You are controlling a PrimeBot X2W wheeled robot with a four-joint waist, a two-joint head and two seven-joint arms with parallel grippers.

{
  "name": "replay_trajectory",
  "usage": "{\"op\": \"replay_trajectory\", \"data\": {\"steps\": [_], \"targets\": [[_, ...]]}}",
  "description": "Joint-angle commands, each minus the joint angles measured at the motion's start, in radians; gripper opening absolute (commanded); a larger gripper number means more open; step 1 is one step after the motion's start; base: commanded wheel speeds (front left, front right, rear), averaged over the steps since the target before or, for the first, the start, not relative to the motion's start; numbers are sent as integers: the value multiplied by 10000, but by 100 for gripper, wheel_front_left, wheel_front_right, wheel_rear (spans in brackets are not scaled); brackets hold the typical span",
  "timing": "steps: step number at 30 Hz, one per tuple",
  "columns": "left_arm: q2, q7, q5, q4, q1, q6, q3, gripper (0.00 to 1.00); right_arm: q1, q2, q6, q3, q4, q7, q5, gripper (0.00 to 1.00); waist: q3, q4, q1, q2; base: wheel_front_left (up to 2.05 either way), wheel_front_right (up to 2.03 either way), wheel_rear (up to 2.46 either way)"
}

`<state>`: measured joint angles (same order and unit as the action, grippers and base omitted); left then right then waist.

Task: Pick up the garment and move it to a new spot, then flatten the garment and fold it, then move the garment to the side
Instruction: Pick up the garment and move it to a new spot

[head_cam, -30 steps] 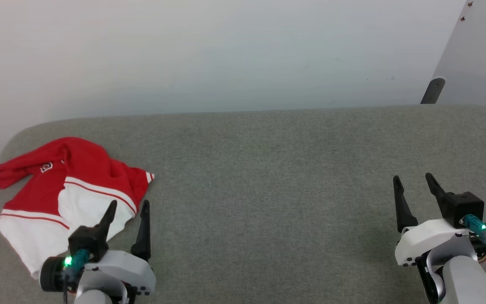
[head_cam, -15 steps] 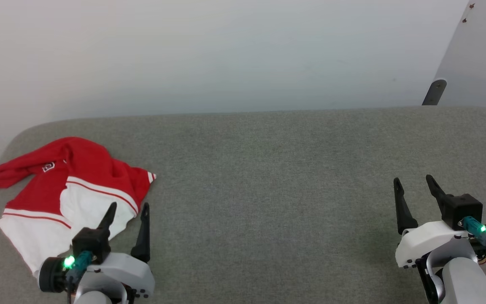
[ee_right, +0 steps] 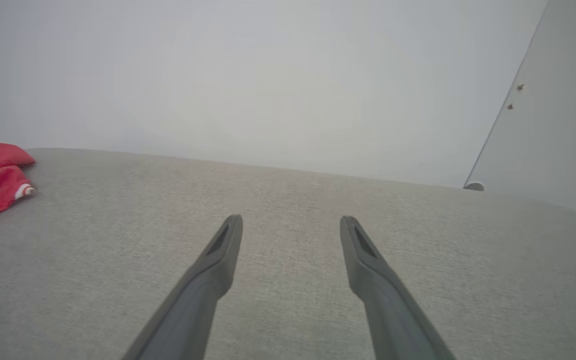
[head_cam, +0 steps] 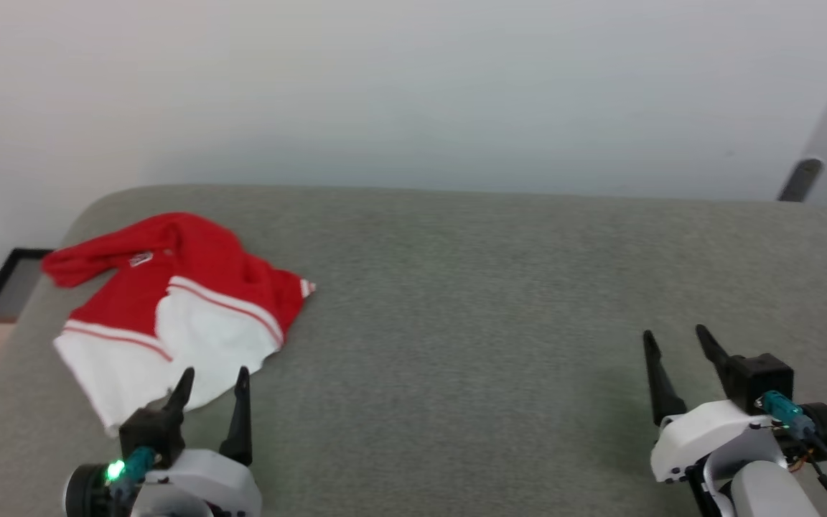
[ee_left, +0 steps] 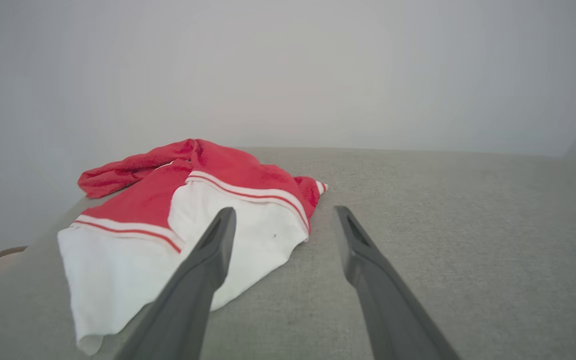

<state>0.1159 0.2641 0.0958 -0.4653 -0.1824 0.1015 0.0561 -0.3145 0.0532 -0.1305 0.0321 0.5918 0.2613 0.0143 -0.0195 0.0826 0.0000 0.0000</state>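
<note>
Soft, even, bright light with faint shadows; head view slightly blurred, wrist views hazy

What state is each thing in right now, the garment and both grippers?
garment: crumpled, not folded, lying loose at the left end of the grey surface, ungripped.
left gripper: open, empty, fingers aimed at the garment's white panel.
right gripper: open, empty, over bare grey surface, well apart from the garment.

A grey fabric-covered worktop (head_cam: 471, 287) with rounded far corners was set against a plain white wall (head_cam: 413, 86); a pale panel (ee_right: 558, 125) was seen beyond its far right corner.
</note>
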Motion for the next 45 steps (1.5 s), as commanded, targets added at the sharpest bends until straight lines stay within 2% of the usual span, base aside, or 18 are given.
{"op": "replay_trajectory", "data": {"steps": [1,15,19,25,31,35,40,45], "targets": [[-25,4,42,13,190,-68,86,100,76,-34,-4,-222,-14,54,189,100,-61,792,0,0,0,0,0],[-45,4,-203,99,781,-312,346,100,402,-35,-4,-1451,-61,54,1194,100,-343,3939,0,0,0,0,0],[-41,4,15,386,955,-499,709,100,-49,-37,-4,-2227,22,54,1449,100,-65,4271,0,0,0,0,0],[-160,4,266,974,1427,-833,1320,100,-791,-16,-4,-3316,350,54,1903,100,266,4500,0,0,0,0,0],[-196,4,384,1216,1686,-686,1667,100,-1193,-16,-4,-3811,557,54,2172,100,350,4531,0,0,0,0,0],[-144,4,223,1105,1468,-491,1478,100,-1022,-16,-4,-3615,473,54,2191,100,291,4474,0,0,0,0,0],[207,4,-57,429,367,14,612,100,-463,-18,-4,-3084,82,54,1915,100,346,4266,0,0,0,0,0],[749,-50,126,-561,-1747,262,-321,100,-401,-21,-4,-3219,-557,54,1661,100,1107,3124,0,0,0,0,0]]}}
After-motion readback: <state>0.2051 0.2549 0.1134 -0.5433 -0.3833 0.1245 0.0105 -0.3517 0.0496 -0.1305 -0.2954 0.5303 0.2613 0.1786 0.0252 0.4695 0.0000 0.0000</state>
